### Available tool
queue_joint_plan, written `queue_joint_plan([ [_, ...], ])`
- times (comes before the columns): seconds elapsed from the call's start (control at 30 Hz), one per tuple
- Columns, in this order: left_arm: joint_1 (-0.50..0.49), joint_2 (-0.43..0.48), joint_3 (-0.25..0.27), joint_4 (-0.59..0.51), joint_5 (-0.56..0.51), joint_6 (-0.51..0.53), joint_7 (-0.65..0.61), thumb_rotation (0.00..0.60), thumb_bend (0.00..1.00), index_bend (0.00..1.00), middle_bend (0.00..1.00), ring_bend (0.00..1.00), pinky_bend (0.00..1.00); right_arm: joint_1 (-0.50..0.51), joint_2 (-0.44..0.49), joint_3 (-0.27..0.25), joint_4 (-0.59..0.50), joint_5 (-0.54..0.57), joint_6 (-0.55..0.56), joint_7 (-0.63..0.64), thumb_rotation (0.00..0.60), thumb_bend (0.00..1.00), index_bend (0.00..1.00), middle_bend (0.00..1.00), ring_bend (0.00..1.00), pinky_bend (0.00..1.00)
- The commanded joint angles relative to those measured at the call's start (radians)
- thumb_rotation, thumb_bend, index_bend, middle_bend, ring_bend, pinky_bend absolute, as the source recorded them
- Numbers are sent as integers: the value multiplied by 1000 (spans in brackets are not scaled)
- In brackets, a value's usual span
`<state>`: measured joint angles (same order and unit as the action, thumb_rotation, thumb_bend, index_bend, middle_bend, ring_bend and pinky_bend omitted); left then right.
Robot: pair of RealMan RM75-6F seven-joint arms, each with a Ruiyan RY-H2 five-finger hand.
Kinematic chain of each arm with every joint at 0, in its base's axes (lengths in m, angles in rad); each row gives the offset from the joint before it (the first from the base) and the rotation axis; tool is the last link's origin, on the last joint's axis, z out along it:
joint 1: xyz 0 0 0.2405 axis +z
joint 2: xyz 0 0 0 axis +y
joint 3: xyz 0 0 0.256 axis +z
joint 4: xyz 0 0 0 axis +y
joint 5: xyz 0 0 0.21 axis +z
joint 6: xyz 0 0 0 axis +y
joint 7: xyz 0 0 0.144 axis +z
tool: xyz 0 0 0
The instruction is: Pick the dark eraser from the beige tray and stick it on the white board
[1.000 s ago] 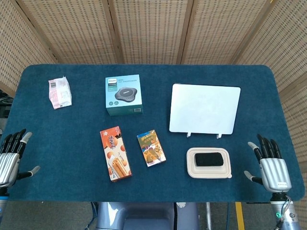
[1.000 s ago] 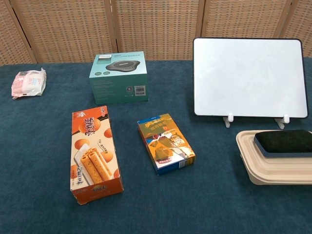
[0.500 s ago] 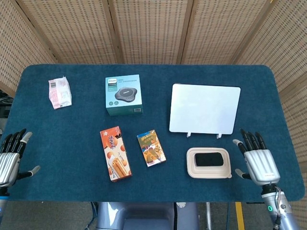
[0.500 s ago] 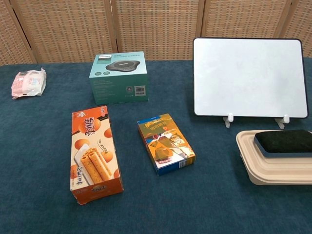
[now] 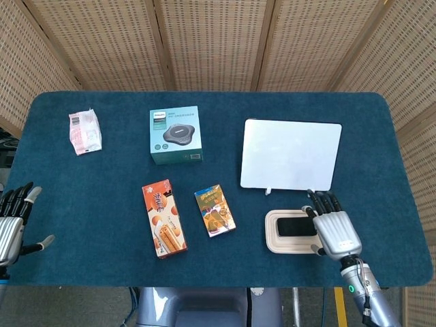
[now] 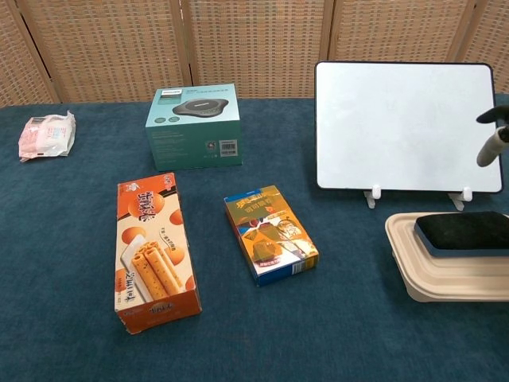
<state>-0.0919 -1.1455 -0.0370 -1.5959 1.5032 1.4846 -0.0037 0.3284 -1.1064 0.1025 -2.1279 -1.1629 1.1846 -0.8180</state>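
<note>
The robot's right hand (image 5: 335,228), fingers spread and holding nothing, hovers over the right end of the shallow beige rectangular tray (image 5: 272,236) on the blue-covered counter (image 5: 102,204). The dark rectangular eraser (image 5: 293,227) lies in that tray just to the hand's left, its long axis running left to right, partly under the fingers. The white rectangular board (image 5: 291,155) stands on small feet just beyond the hand. The left hand (image 5: 12,226), open and empty, waits far off to the left. A second ago the right hand sat well right of the tray; it has since swung in over it.
</note>
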Motion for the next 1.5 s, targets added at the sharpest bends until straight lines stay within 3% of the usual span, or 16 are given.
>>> queue_joint_plan([
  [0.03, 0, 1, 0, 1, 0, -1, -2, 600, 137, 0, 0, 0, 0, 29, -41, -1, -11, 50, 7, -51, 600, 0, 245, 0, 0, 0],
  [0.7, -6, -7, 5, 4, 0, -15, 8, 600, 136, 0, 0, 0, 0, 139, -140, 2, 50, 216, 8, -145, 600, 49, 273, 0, 0, 0],
  [1.5, -8, -10, 11, 3, 11, -17, 16, 600, 136, 0, 0, 0, 0, 276, -149, -12, 12, 441, 68, -321, 600, 53, 302, 0, 0, 0],
])
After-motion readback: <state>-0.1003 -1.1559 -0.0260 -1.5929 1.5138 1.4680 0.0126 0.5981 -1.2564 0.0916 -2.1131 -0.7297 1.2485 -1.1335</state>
